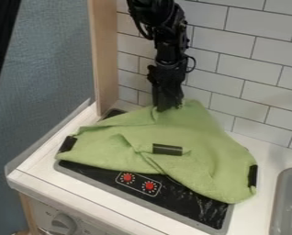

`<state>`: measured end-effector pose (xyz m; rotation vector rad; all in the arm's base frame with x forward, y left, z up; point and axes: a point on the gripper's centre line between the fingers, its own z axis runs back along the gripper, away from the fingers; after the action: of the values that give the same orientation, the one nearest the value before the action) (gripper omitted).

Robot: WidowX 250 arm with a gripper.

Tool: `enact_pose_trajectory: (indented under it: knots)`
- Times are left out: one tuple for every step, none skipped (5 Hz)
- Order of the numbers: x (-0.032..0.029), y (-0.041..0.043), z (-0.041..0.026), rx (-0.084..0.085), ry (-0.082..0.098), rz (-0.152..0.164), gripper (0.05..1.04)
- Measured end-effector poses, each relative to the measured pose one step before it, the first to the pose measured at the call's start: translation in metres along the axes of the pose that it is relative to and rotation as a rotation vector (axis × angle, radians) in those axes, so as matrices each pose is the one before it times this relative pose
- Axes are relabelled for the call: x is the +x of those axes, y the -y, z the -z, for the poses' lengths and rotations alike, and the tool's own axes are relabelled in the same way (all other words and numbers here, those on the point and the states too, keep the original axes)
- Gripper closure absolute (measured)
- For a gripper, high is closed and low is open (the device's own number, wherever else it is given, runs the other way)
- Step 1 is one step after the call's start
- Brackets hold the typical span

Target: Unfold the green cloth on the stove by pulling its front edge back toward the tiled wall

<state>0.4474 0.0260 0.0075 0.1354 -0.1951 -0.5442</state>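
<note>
Black gripper (168,108), pointing down at the back edge of a green cloth (204,133) and touching it; whether it is open or closed on the fabric cannot be told. The cloth lies spread and creased over the black cooktop (191,204), hiding most of its surface and leaving the front strip exposed, with two red dials (127,177). Three black strips (167,149) show at the cloth's middle, left corner and right edge. Obstructions: a tiled wall (253,59) rises behind the gripper, and a wooden post (104,55) stands to its left in view. A grey sink (288,202) is set into the white counter (32,170) at right.
</note>
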Motion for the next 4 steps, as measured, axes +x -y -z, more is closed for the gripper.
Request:
enact_pose_trajectory:
  knots:
    - [-0.00249, -0.00005, 0.00188, 0.0018, -0.0151, -0.0132, 0.561]
    - [-0.00063, -0.00114, -0.00001, 0.0072, -0.0039, -0.0145, 0.255]
    - [-0.00146, -0.0008, -0.00064, 0.0045, -0.0093, -0.0009, 0.069]
    - [-0.00033, 0.00089, 0.00086, -0.0007, -0.0028, -0.008, 0.075]
